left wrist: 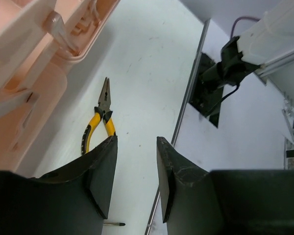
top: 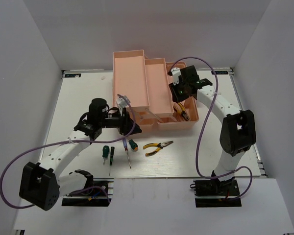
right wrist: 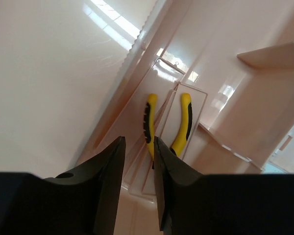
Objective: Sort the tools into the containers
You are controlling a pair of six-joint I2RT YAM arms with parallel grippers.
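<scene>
We've got the peach-pink toolbox open, its trays fanned out. The first yellow-handled pliers lies inside the toolbox's right end. In front of the toolbox lie the second pliers, the long-shafted screwdriver and the dark green screwdriver.

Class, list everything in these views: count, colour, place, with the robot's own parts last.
table: one, white
toolbox: one, peach-pink, open, far middle of the table
pliers: two, yellow-handled; one on the table in front of the toolbox, the other inside it
screwdrivers: three; one dark-green-handled, one slim and dark, one longer-shafted, on the table left of the loose pliers
small green piece: one, beside the longer screwdriver, unclear what
arms: two, white and black, near edge
cables: two, purple, one per arm
left gripper: black, open, over the table
right gripper: black, open, over the boxed pliers
</scene>
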